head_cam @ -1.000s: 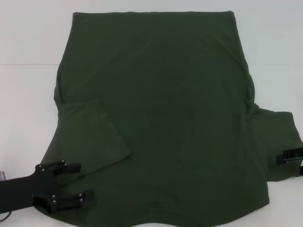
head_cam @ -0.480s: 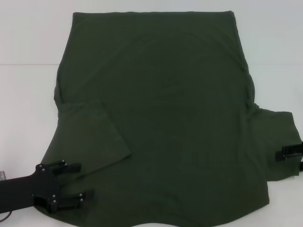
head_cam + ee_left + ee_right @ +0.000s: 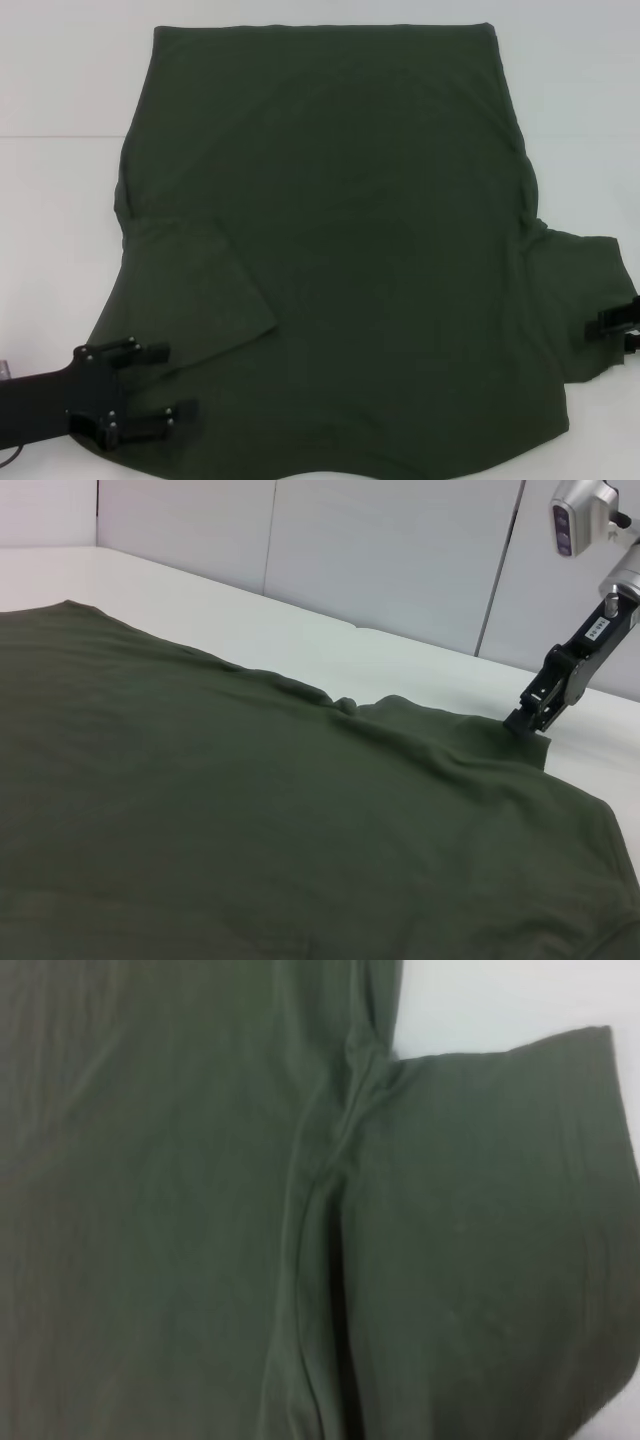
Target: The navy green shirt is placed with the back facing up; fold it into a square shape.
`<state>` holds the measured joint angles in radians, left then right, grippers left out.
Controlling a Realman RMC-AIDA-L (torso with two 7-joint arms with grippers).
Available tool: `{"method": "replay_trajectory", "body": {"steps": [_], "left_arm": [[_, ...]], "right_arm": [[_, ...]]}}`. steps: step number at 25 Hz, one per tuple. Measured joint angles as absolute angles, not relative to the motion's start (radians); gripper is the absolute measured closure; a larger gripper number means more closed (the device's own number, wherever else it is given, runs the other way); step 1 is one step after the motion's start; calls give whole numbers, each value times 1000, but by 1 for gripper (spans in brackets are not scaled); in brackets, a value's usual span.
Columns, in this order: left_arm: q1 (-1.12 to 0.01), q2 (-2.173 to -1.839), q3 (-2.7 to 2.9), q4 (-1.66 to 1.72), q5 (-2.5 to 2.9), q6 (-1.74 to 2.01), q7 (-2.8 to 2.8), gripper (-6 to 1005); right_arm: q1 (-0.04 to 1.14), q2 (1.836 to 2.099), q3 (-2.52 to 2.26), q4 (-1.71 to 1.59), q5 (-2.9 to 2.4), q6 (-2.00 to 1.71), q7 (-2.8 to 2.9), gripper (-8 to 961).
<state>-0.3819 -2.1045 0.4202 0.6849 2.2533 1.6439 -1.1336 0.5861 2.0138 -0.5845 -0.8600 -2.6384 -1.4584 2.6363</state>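
Head view first. Big navy green shirt (image 3: 330,250) spread flat on the white table (image 3: 50,230), plain back up, covering most of the surface. Left sleeve already folded in over the body, lying as a slanted flap just above the left gripper (image 3: 150,385). Left gripper parked right at the shirt's near-left corner, over the fabric edge, fingers spread wide apart with nothing pinched between them. Right sleeve sticking out flat to the side. Right gripper (image 3: 617,320) sitting at the outer edge of that sleeve, half cut off by the frame; can't tell if it's open or closed from here.

Left wrist view. Looking low across the shirt (image 3: 250,810), mostly smooth with a few soft wrinkles near the far sleeve seam. Right gripper (image 3: 527,723) coming down at the far edge of the sleeve, tips touching or just about touching the cloth right at the hem. Honestly can't make out whether the fingers have closed on the fabric or are just resting there. White table (image 3: 300,630) beyond the shirt, pale wall panels (image 3: 400,550) behind.

Right wrist view. Straight down on the right sleeve and armpit seam of the shirt (image 3: 200,1210), a ridge of bunched fabric running along the seam, sleeve flat beside it. Bit of white table (image 3: 480,1000) past the sleeve. No fingers visible here.
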Motion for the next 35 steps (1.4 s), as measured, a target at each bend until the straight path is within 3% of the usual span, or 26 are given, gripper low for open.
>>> {"method": "replay_trajectory", "body": {"steps": [18, 23, 29, 35], "left_arm": [[-380, -2105, 420, 693, 2249, 1646, -1147, 174], [-380, -2105, 419, 693, 2247, 1650, -1147, 174], [-380, -2105, 417, 693, 2246, 1653, -1147, 174], [-379, -2104, 414, 693, 2246, 1654, -1148, 175]], "right_arm": [[588, 2007, -624, -859, -2640, -1450, 2637, 873], [587, 2006, -635, -859, -2640, -1450, 2632, 943], [581, 2004, -625, -869, -2632, -1450, 2608, 943], [567, 1986, -612, -870, -2612, -1460, 2589, 943]]}}
